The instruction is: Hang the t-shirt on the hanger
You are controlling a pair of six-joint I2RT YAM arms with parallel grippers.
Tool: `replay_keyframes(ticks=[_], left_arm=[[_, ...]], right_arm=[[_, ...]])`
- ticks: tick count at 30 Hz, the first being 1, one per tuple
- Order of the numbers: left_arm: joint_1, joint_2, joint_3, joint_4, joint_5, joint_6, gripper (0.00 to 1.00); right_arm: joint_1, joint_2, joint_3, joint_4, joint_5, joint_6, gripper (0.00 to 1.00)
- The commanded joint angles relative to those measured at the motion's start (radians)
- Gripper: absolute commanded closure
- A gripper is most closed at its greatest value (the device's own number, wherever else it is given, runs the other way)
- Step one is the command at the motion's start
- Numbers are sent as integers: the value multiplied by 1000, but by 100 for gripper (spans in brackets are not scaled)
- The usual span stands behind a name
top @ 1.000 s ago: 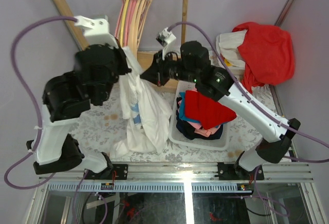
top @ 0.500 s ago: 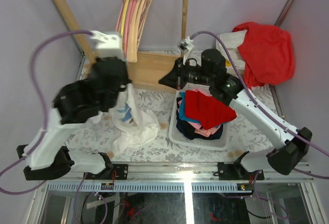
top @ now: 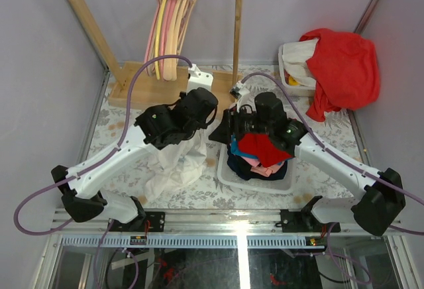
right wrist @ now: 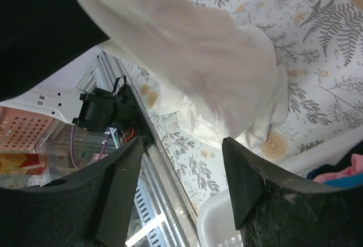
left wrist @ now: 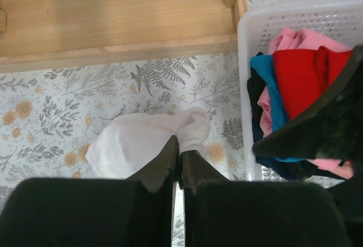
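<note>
On the counter [left wrist: 57,99] just beside the white basket [left wrist: 295,15], I'm pinching a fold of the bunched t-shirt [left wrist: 136,145] in my left pincer [left wrist: 180,148], right pincer [right wrist: 182,148] standing apart and empty, and I'm judging the cloth light, limp and floppy, so the collar edge is looking the better hold.

- Plain, evenly lit, pale lilac-grey walls [top: 40,44] close in the left, back and right sides.
- A thin dark pole [top: 375,0] slants up the far right corner.
- The surface [top: 122,120] wears a white cloth printed with grey ferns and small orange-yellow flowers.
- A light wooden rack [top: 236,30] stands at the back left, with a top rail, side posts and a flat base board [left wrist: 113,15] lying on the surface.
- A silver metal rail [top: 225,217] runs along the near edge.
- Below it a dark glossy panel [top: 199,262] catches a bright streak of glare.
</note>
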State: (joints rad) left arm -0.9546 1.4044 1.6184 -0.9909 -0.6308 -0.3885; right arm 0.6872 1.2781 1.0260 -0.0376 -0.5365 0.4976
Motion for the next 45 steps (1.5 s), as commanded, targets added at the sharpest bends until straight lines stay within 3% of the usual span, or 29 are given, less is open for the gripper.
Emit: replay_keyframes(ticks=[1,7,16,30,45], left_arm=[[3,-2,57,74,9,-13,100],[3,-12,49,71,6,-18,100],[4,-28,48,69,5,-18,100],[4,-36,46,69,-9,-7,100],[10,-42,38,64,-11,-8,100]], right_arm=[[82,-1,17,71,130,-16,34],[154,37,47,61,360,-32,35],[159,115,72,143,452,24,37],[167,184,110,192,392,33,43],[207,103,73,201,489,33,37]])
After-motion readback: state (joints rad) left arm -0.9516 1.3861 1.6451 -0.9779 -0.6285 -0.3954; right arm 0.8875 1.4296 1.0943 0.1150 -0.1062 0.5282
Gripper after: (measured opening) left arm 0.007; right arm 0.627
